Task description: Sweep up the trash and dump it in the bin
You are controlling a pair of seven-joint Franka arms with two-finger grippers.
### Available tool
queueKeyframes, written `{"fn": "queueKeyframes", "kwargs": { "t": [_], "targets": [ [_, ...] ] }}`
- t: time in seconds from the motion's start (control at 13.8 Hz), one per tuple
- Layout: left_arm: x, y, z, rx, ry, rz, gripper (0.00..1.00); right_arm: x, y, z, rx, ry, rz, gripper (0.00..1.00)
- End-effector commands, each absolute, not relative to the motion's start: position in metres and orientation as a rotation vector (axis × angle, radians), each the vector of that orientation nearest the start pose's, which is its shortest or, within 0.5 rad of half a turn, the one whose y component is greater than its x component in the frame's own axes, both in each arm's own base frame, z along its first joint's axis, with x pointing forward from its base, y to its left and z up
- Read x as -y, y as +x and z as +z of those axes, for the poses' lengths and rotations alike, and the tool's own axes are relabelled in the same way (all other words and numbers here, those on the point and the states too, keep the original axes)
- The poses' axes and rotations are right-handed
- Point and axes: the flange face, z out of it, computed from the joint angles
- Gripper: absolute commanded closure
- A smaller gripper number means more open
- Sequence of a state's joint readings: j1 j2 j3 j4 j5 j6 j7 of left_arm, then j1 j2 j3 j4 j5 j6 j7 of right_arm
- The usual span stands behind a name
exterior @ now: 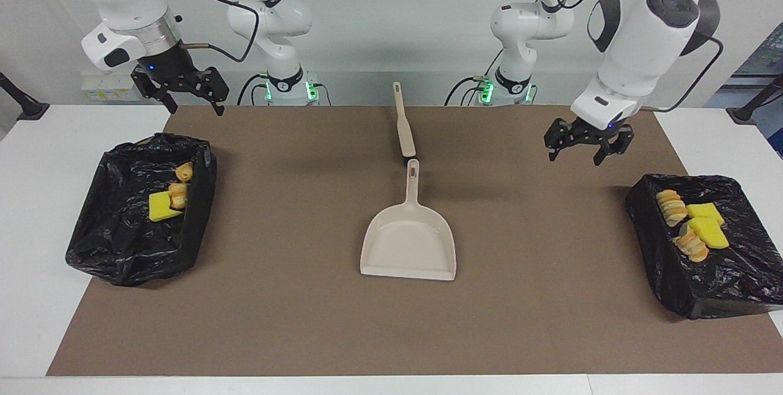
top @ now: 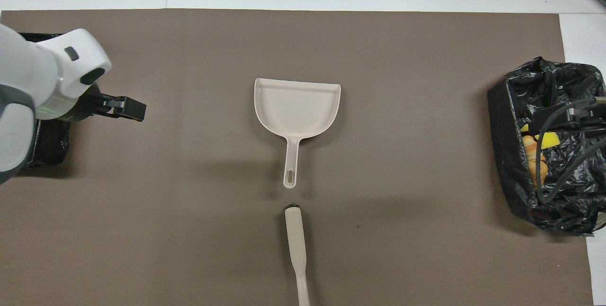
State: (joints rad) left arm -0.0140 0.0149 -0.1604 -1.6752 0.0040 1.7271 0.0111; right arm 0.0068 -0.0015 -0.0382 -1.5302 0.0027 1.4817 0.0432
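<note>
The beige dustpan (exterior: 408, 242) (top: 297, 107) lies flat and empty mid-mat, handle toward the robots. A beige brush (exterior: 404, 126) (top: 296, 244) lies just nearer to the robots, in line with that handle. All the trash I see sits in two black-lined bins: a yellow chunk (exterior: 163, 206) with orange lumps in the bin (exterior: 122, 248) at the right arm's end, and several pieces (exterior: 706, 231) in the bin (exterior: 722, 285) at the left arm's end. My left gripper (exterior: 575, 155) (top: 128, 108) hangs open and empty over the mat beside that bin. My right gripper (exterior: 192, 104) waits open, raised above the other bin.
A brown mat (exterior: 293, 321) (top: 402, 59) covers most of the white table (exterior: 37, 199). In the overhead view the right arm's cables cross over the bin (top: 544, 202) at its end, and the left arm hides most of the other bin.
</note>
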Motion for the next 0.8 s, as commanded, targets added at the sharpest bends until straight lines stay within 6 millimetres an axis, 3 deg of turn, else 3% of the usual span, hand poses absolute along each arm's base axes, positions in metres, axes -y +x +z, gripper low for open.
{"fn": "queueKeyframes", "kwargs": {
  "t": [0.0,0.07,0.22,0.72],
  "targets": [
    [0.081,0.549,0.631,-0.307,-3.116,-0.039,0.00,0.016,0.542,0.637,-0.141,-3.115,0.055,0.00],
    [0.078,0.543,0.650,-0.341,-3.111,-0.027,0.00,0.016,0.542,0.637,-0.141,-3.115,0.055,0.00],
    [0.073,0.535,0.668,-0.381,-3.105,0.014,0.00,0.014,0.542,0.637,-0.134,-3.115,0.055,0.00],
    [0.058,0.530,0.678,-0.338,-3.112,0.015,0.00,0.013,0.541,0.637,-0.132,-3.115,0.063,0.00]
  ]
}}
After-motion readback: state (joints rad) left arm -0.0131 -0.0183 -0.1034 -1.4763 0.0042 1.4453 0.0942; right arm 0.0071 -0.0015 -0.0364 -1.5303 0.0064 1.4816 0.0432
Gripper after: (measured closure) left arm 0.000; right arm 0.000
